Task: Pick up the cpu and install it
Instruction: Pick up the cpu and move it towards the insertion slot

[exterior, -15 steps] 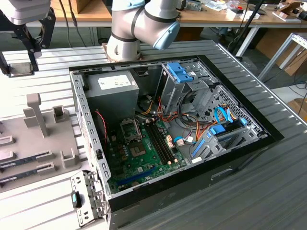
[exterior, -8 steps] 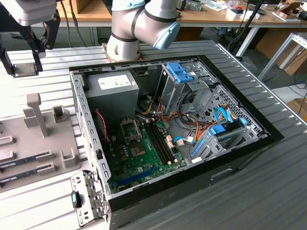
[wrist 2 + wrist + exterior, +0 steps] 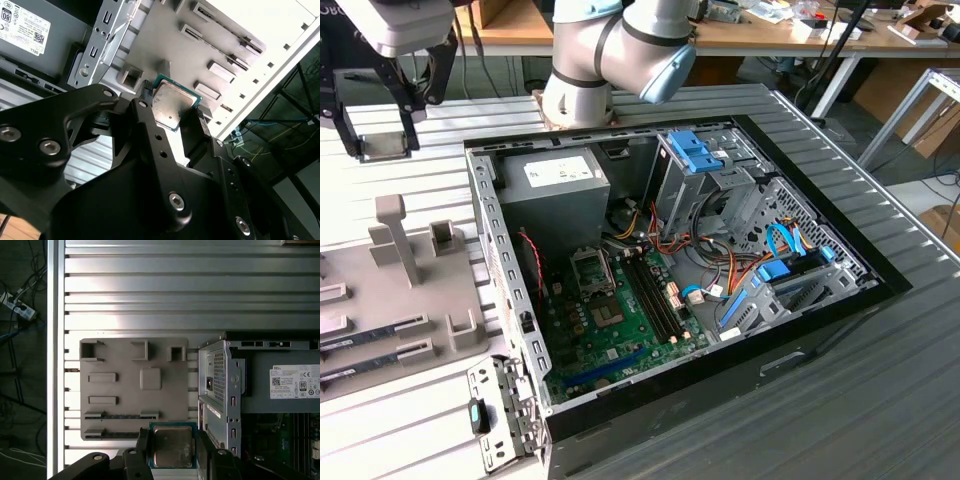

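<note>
Upper left of the exterior view: gripper (image 3: 380,130) over grey tray (image 3: 380,290), fingers clamped on edges of cpu (image 3: 172,446), metal top showing. White printed label (image 3: 560,172) on power supply (image 3: 540,210).

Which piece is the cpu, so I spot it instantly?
Find the grey fixture tray beside the open computer case. Over its edge, the gripper clamps the cpu: a small flat square, silver-grey top, green rim, unlike the tray's long narrow slots.
</note>
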`<state>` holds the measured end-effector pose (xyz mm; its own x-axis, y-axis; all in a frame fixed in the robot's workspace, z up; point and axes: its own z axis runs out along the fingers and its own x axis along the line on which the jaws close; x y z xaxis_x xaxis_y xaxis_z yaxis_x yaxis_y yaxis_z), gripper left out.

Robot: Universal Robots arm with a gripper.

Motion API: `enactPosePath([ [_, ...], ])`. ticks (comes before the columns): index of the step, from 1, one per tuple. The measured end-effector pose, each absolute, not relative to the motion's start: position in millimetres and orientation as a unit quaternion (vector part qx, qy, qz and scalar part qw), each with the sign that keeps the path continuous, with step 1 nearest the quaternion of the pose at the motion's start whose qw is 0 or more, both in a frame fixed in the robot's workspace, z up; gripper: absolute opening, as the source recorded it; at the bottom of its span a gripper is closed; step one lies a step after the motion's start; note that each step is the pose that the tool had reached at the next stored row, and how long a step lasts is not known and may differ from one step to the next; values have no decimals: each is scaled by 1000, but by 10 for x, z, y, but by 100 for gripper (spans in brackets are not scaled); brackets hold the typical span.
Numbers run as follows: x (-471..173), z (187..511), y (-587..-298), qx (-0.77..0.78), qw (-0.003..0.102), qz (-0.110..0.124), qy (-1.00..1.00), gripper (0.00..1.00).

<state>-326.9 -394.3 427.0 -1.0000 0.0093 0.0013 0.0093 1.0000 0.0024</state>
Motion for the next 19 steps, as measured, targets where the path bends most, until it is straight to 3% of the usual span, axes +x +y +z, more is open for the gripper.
enactPosePath([
  [19,-3194,4239,-3980,-5,1,-1,-1000,47],
])
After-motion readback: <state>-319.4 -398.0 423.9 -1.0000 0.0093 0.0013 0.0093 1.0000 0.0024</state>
